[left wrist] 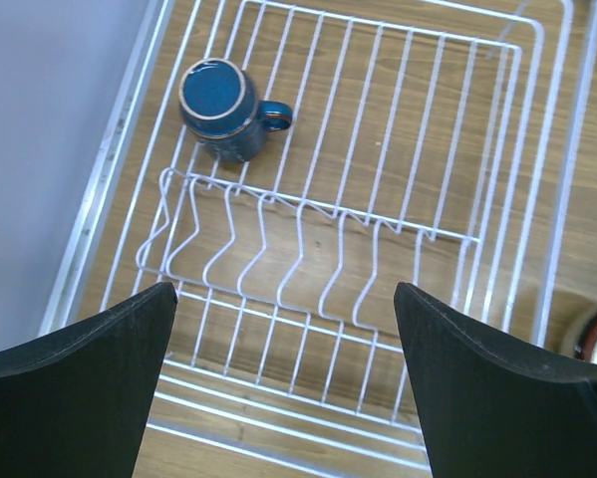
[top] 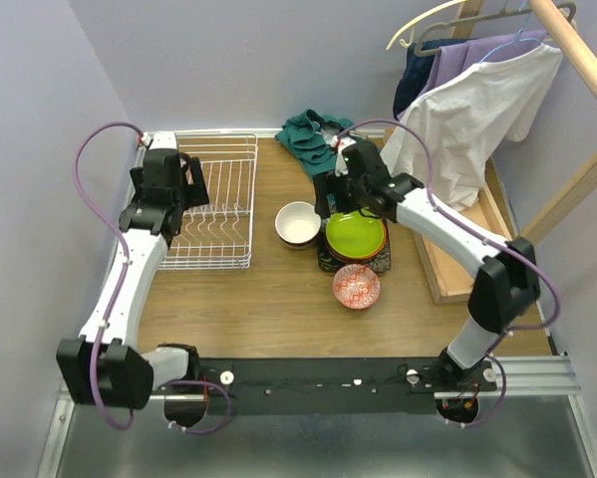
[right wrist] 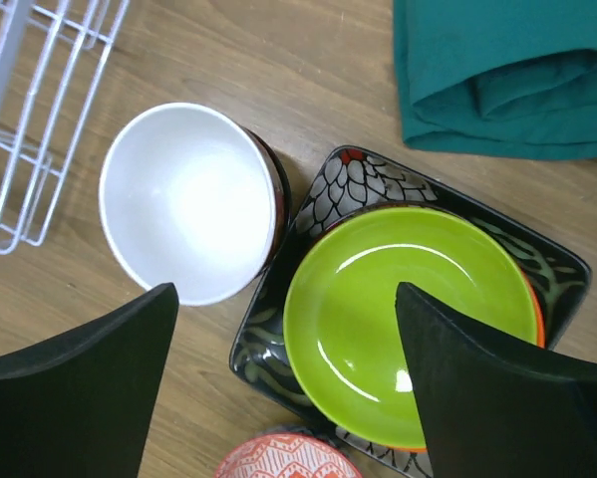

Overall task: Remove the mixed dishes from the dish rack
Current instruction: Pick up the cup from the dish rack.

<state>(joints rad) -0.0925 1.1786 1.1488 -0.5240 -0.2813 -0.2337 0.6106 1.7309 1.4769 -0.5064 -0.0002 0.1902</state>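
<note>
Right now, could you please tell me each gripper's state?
Left gripper: open, empty, over the dish rack.
Right gripper: open, empty, over the lime-green plate.

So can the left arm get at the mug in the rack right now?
Probably yes. The left gripper hangs open above the rack, and the mug sits alone there with nothing over or beside it.

Left gripper (left wrist: 283,291), right gripper (right wrist: 283,291): splayed, seemingly empty
</note>
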